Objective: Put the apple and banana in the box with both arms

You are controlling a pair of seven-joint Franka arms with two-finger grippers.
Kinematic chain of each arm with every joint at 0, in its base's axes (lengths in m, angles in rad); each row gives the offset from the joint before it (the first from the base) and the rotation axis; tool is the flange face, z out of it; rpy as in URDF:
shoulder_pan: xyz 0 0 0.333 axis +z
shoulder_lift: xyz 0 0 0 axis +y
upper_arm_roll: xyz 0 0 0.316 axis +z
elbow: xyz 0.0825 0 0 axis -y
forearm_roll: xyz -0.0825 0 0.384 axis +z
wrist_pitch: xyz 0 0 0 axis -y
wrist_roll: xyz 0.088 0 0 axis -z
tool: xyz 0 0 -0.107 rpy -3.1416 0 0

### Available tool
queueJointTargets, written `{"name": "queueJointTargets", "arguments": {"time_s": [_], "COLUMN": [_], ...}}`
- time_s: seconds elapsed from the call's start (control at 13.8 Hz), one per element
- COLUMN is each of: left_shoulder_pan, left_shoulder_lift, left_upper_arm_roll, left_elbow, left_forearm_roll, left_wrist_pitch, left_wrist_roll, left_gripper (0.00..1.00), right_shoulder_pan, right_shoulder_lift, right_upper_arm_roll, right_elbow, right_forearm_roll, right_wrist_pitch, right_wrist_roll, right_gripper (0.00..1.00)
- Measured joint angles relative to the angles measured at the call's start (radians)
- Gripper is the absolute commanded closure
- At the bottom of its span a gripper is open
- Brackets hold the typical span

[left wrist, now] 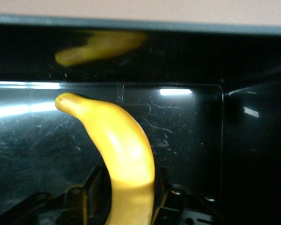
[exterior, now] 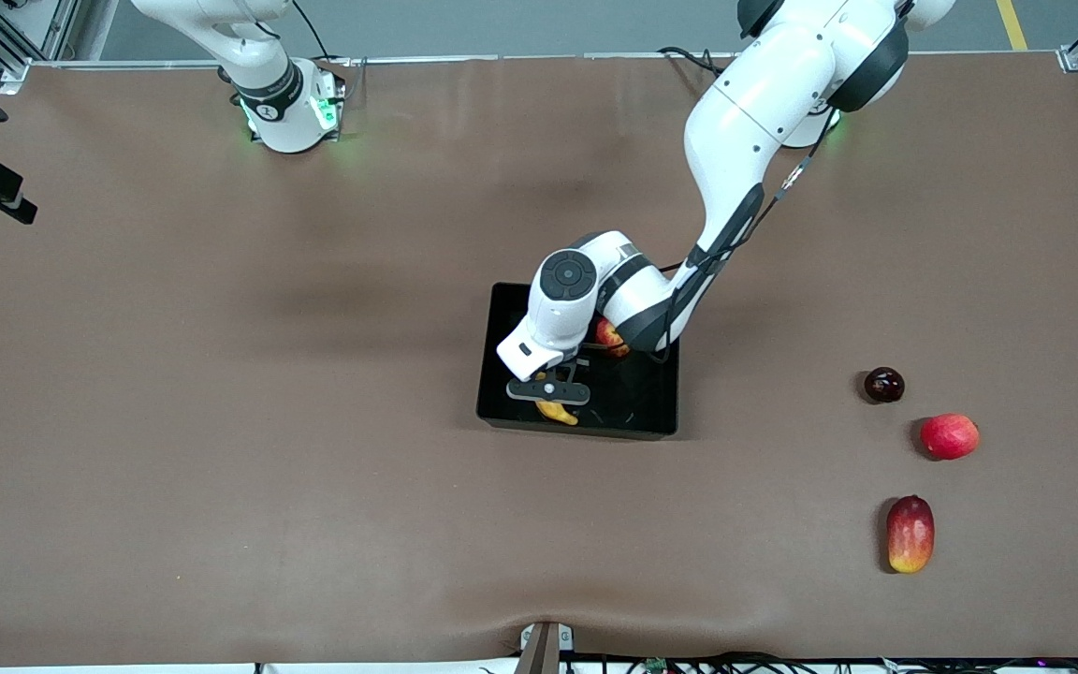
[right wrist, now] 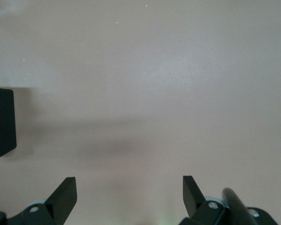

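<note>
The left end effector (exterior: 553,401) hangs low inside the box (exterior: 651,429), opening around the banana (exterior: 558,412). In the left wrist view the two fingers (left wrist: 94,190) open at the fruit's sides near its middle, and one end of the banana (left wrist: 117,140) curves out ahead of them toward the box wall (left wrist: 131,26), its yellow tip just above the glossy floor, and the wall mirrors it. Whether the tip touches the floor cannot be told.

The banana is likely light and stiff enough to keep its curve when held by one end, but its skin is smooth and bruises readily, so a grip across the thick middle with modest pressure would suit it better than an end hold (which lets it swing). A release from this low should drop it gently.

The apple (exterior: 611,338) already lies in the box, toward the robots' edge, partly hidden by the left arm's wrist. It is firm, round and apt to roll on the slick plastic.

The right end effector (right wrist: 129,194) waits with fingers spread wide and empty above bare worktop (right wrist: 154,84), a corner of the box (right wrist: 1,123) at the edge of its view.
</note>
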Motion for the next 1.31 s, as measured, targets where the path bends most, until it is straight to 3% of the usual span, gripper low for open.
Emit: {"name": "queueJointTargets", "arguments": {"time_s": [0.36,0.65,0.8,1.02,1.31], "left_shoulder_pan": [0.045,0.214,0.3,0.434,0.584], "left_shoulder_lift": [-0.076,-0.277,-0.358,-0.448,-0.54], "left_upper_arm_roll": [0.008,-0.008,-0.018,-0.028,-0.026], "left_elbow": [0.048,0.055,0.053,0.048,0.043], "left_forearm_roll": [0.0,-0.002,-0.058,-0.178,-0.187], "left_wrist_pitch": [-0.025,-0.206,-0.268,-0.394,-0.578], "left_wrist_roll": [-0.002,0.07,0.121,0.275,0.488], "left_gripper": [0.0,0.0,0.0,0.0,0.0], "right_shoulder_pan": [-0.004,-0.012,-0.014,-0.014,-0.014], "right_shoulder_lift": [0.0,0.005,0.006,0.007,0.007], "right_upper_arm_roll": [-0.001,-0.002,-0.002,-0.001,0.003], "right_elbow": [0.0,0.0,0.0,0.0,0.0], "right_forearm_roll": [0.0,0.0,0.0,0.0,0.0], "right_wrist_pitch": [0.001,0.003,0.003,0.004,0.003], "right_wrist_roll": [0.0,0.0,0.0,0.0,-0.003], "right_gripper": [0.0,0.0,0.0,0.0,0.0]}}
